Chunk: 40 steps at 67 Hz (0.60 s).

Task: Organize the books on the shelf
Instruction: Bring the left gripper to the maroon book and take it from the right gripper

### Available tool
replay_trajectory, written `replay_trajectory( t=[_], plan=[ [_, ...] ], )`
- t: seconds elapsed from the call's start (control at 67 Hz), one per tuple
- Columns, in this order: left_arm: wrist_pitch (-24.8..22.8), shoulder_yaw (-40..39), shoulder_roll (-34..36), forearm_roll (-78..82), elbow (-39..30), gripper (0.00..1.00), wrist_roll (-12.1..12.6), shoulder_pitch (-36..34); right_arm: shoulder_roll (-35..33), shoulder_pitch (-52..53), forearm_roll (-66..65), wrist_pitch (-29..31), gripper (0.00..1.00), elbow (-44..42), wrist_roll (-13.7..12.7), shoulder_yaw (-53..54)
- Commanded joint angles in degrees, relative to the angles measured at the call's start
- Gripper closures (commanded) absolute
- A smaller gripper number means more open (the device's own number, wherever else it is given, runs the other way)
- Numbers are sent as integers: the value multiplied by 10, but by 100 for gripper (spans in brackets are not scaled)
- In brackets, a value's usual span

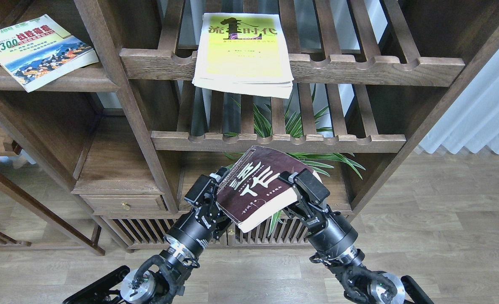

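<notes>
Two grippers hold the thick maroon book point(261, 185) between them, in the air in front of the lower slatted rack point(274, 141). The left gripper point(210, 189) presses against the book's left edge, and the right gripper point(302, 185) clamps its right edge, with one finger lying over the cover's corner. The book is tilted, its cover with big white characters facing up and its pale page block showing along the lower right edge. How wide the left gripper's fingers stand cannot be told, since the book hides part of them.

The yellow-green book point(244, 48) lies flat on the upper slatted rack point(359, 67), its front end overhanging the scalloped rail. The smaller book with "300" point(38, 50) rests askew on the solid dark-brown shelf point(84, 80) at the upper left, one corner sticking out past the scuffed pale front edge; its far corner is cut off by the frame.

Green plant leaves point(312, 158) show behind the lower rack, partly hidden by the maroon book. The upper rack is bare to the right of the yellow-green book. Wooden floor point(443, 236) lies open to the right of the bookcase, beside a pale curtain point(481, 109).
</notes>
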Motion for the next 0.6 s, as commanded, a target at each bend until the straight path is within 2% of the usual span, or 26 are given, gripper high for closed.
replay_trajectory(
  t=[0.0,0.06,0.179,0.298,0.343,0.418,0.433,0.463,0.477,0.582],
  plan=[
    [0,-14,0,-6,4,86,-3,3,0,0,0,0,100,0,0,0],
    [0,-15,0,-6,3,94,-3,1,0,0,0,0,100,0,0,0],
    [0,-6,0,-6,4,98,-3,0,0,0,0,0,100,0,0,0],
    [0,5,0,-6,3,100,-2,4,0,1,-2,0,95,0,0,0],
    [0,5,0,-6,4,100,0,4,0,1,-4,0,86,-2,1,0],
    [0,6,0,-6,4,100,2,3,0,0,-5,0,61,-4,5,-3],
    [0,7,0,-6,4,100,3,3,0,0,-7,0,52,-5,7,-4],
    [0,7,0,-6,4,100,3,2,0,0,-7,0,46,-5,8,-5],
    [0,8,0,-6,5,100,3,2,0,0,-8,0,39,-5,8,-7],
    [0,16,0,-6,9,100,5,1,0,-4,-8,0,19,-5,9,-16]
  ],
)
